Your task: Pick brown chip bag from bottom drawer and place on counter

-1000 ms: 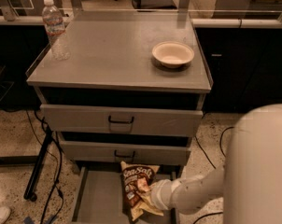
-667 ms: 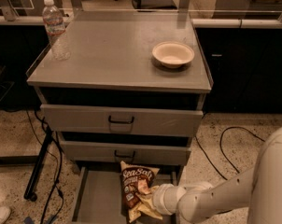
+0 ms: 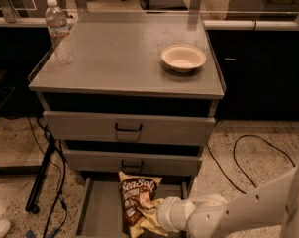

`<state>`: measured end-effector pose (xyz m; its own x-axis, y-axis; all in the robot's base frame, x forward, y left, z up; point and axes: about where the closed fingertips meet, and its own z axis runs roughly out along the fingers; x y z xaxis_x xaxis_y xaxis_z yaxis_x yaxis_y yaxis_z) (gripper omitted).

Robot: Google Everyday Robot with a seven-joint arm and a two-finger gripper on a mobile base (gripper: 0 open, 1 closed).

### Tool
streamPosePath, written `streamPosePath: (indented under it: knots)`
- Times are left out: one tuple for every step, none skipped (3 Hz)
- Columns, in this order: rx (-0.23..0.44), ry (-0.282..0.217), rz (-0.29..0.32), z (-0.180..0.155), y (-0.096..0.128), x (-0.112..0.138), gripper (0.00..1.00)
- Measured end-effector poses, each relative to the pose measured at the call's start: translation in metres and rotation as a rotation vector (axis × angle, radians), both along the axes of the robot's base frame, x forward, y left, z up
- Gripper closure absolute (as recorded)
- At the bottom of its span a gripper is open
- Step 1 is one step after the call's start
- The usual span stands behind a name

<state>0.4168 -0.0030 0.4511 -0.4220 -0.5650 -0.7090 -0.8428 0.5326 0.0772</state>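
The brown chip bag (image 3: 136, 198), dark with white "Sea Salt" script and crumpled tan-yellow lower end, stands tilted above the open bottom drawer (image 3: 101, 213) at the cabinet's foot. My gripper (image 3: 150, 216) reaches in from the lower right on a white arm and meets the bag's lower right corner, where the bag is crumpled against it. The grey counter (image 3: 120, 58) lies above, well apart from the bag.
A clear water bottle (image 3: 59, 31) stands at the counter's back left and a cream bowl (image 3: 183, 57) at its right. Two shut drawers with black handles (image 3: 128, 128) sit above the open one. Cables (image 3: 248, 157) run over the floor on both sides.
The bag has swung a little to the left at the top and leans more. My white arm has dropped lower in view, uncovering the floor at the right.
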Motion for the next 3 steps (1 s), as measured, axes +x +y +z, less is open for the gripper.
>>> streamPosePath:
  knots:
    - [0.015, -0.089, 0.068, 0.050, 0.022, -0.014, 1.00]
    - [0.014, -0.103, 0.076, 0.057, 0.025, -0.013, 1.00]
    - [0.046, -0.113, 0.093, 0.065, 0.037, -0.013, 1.00]
